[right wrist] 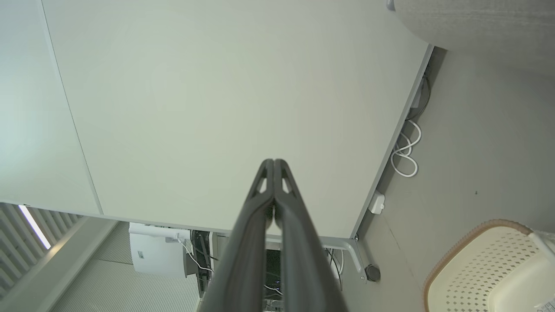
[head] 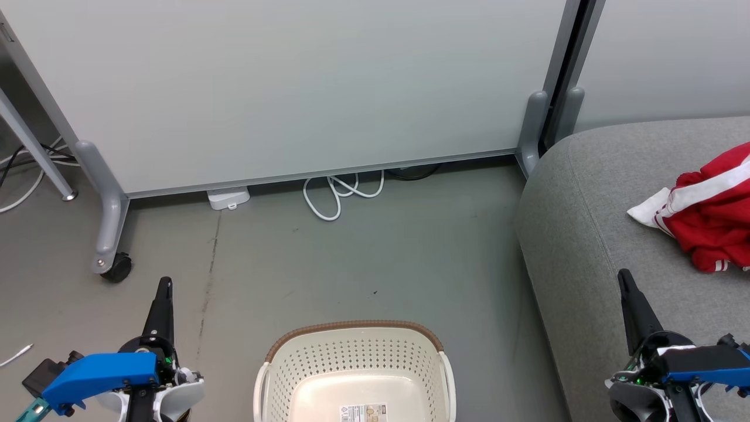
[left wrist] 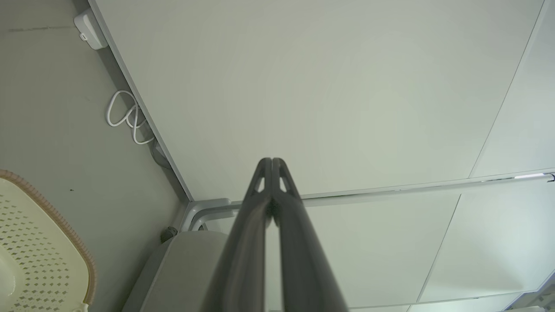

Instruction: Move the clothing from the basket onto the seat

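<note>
Both jaws pressed together: left gripper [head: 165, 286], right gripper [head: 625, 276]. Clothing [head: 716, 218] on seat [head: 586, 234], basket [head: 351, 353] bare.

Closed right pincer [right wrist: 274, 162], basket [right wrist: 470, 236] corner, white cable [right wrist: 404, 150] on floor

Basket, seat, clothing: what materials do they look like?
Basket: likely moulded plastic, cream, smooth slight sheen, regular punched holes; brown rim looks woven, possibly moulded imitation.
Seat: light grey woven upholstery, matte, fine textured weave, stitched seam.
Clothing: soft red fabric with white stripes, crumpled folds; fibre type can't be told.
</note>
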`<state>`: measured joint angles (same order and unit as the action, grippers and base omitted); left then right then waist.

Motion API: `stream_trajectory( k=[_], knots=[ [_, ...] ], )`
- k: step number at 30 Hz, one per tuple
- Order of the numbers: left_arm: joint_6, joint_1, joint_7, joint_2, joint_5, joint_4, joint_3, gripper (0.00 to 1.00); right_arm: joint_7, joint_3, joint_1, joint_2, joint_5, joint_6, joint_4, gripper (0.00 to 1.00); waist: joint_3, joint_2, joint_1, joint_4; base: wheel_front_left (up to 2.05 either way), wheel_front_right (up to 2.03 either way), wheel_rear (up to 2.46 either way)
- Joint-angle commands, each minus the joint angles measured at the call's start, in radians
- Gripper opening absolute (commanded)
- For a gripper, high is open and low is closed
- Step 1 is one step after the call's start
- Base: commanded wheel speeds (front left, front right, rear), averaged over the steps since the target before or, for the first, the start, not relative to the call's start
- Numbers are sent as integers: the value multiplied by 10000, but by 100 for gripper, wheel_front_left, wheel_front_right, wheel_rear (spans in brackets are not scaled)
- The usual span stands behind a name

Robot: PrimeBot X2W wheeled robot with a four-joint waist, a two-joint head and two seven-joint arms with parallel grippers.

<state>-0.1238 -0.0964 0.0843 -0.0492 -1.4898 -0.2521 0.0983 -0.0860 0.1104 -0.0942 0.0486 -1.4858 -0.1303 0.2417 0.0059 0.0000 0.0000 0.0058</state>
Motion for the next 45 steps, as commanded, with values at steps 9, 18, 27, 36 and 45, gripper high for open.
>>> stream_trajectory(
  k=[9,18,27,36,45],
  knots=[
    [-93,-170,213,-19,-787,80,133,0,-203,37,-182,30,-833,-7,30,0,-16,0,0,-33,0,0,0],
    [-114,-171,341,-18,-1239,82,188,0,-317,51,-210,28,-1280,-7,47,0,-28,0,0,-58,0,0,0],
    [-93,-169,338,-18,-1240,81,185,0,-316,48,-209,28,-1281,-7,43,0,-28,0,0,-58,0,0,0],
    [-93,-169,338,-18,-1240,82,184,0,-316,47,-207,28,-1282,-7,43,0,-28,0,0,-58,0,0,0],
    [-93,-168,337,-18,-1241,83,184,0,-315,47,-202,28,-1282,-7,43,0,-28,0,0,-58,0,0,0]
  ],
)
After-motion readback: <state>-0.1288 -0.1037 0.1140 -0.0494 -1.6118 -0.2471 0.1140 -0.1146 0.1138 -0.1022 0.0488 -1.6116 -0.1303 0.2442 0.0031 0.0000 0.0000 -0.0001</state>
